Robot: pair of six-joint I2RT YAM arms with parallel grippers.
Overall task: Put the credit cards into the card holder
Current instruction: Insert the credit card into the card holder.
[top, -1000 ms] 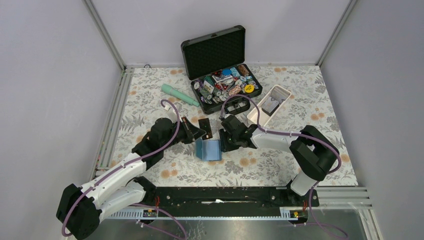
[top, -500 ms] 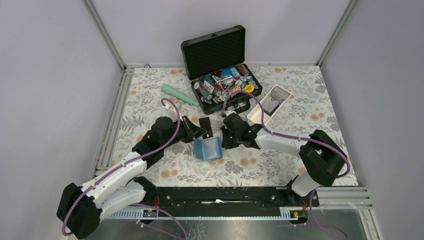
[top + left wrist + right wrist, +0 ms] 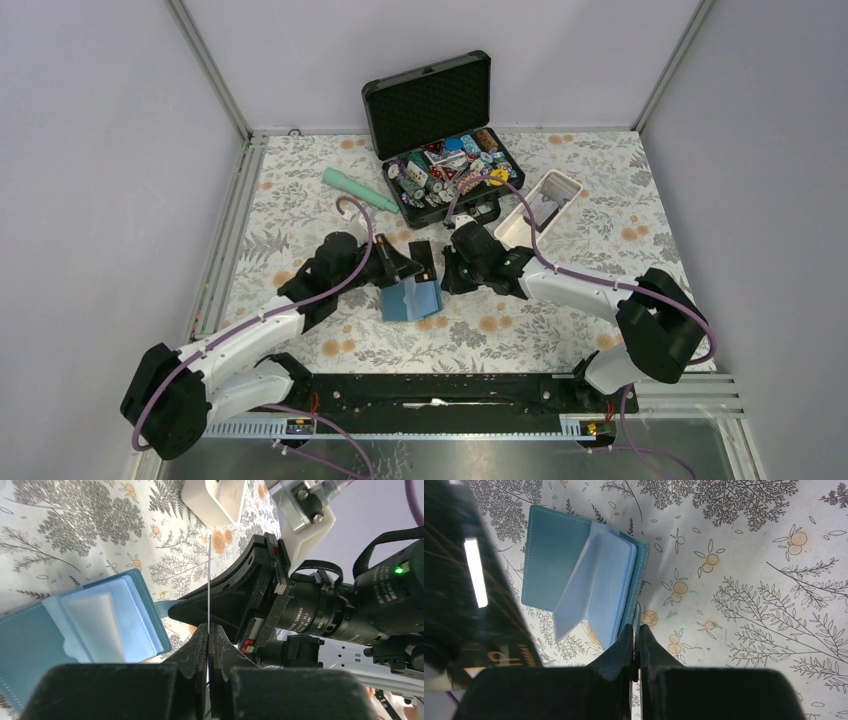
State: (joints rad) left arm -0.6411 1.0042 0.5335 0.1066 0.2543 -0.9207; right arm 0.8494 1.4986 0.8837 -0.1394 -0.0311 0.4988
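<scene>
- Since a second ago, your right pincer (image 3: 636, 628) has gone from part-open to closed, the left arm has pushed forward, and the card holder (image 3: 556, 562) has stayed in about the same spot on the desk (image 3: 560, 335).
- Your right pincer now nips the rim of the holder's teal cover, jaws all but together.
- Your left pincer (image 3: 208, 628) is fully closed on a dark credit card (image 3: 209, 580). The card stands edge-on between the fingers, with most of its length free ahead of them.
- You'll find the holder lying open between the two pincers, its pale blue leaves fanned up (neither wrist view shows a slot mouth clearly).
- Expect the card to be light, stiff and slick. I judge it could pivot in the grip if a corner catches, so hold it by its short end and feed it in straight.
- Treat the holder as soft and nearly weightless, so it will likely skate or fold if pushed. Pin it by the cover edge, not the leaves.
- More cards may sit in the white tray (image 3: 540, 212), but they are too small to tell.
</scene>
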